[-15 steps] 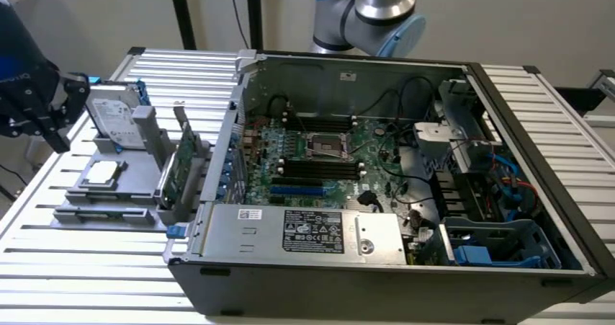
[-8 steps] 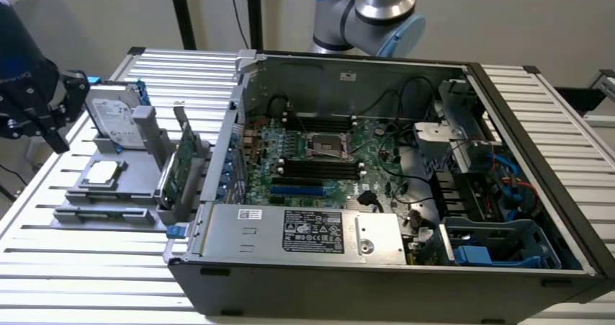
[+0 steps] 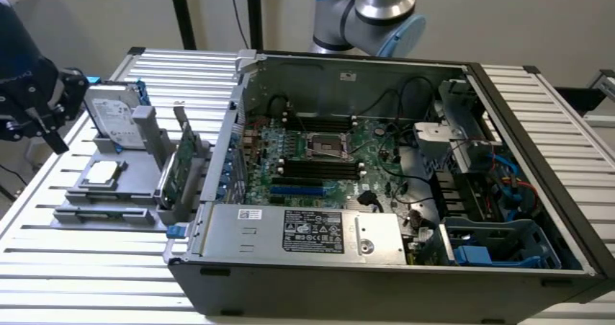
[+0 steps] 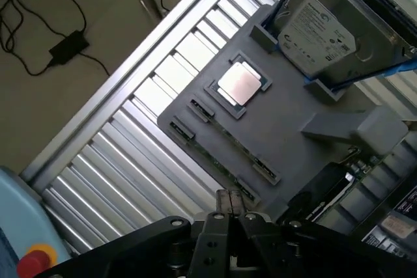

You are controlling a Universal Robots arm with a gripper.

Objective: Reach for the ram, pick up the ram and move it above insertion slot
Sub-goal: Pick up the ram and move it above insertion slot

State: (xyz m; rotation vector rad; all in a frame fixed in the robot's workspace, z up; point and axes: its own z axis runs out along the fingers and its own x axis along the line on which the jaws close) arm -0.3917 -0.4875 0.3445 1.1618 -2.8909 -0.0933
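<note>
Ops: On tray [image 4: 293,141], where's ram [image 4: 225,154]?
Me: I see ram in tray's long slot, near CPU [image 4: 240,84].
Ops: And gripper [image 4: 229,198]?
Me: My gripper hovers over tray edge, close to ram, no contact; jaws pinched together, nothing btwn 'em.

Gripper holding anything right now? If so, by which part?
Nothing is held. The gripper is shut with nothing in it, poised above the gray tray.

Matt grey plastic holder [image 4: 287,128], shiny metal hard drive [image 4: 319,30], ribbed bare-metal table [image 4: 130,161], matt dark fingers [image 4: 225,201].
</note>
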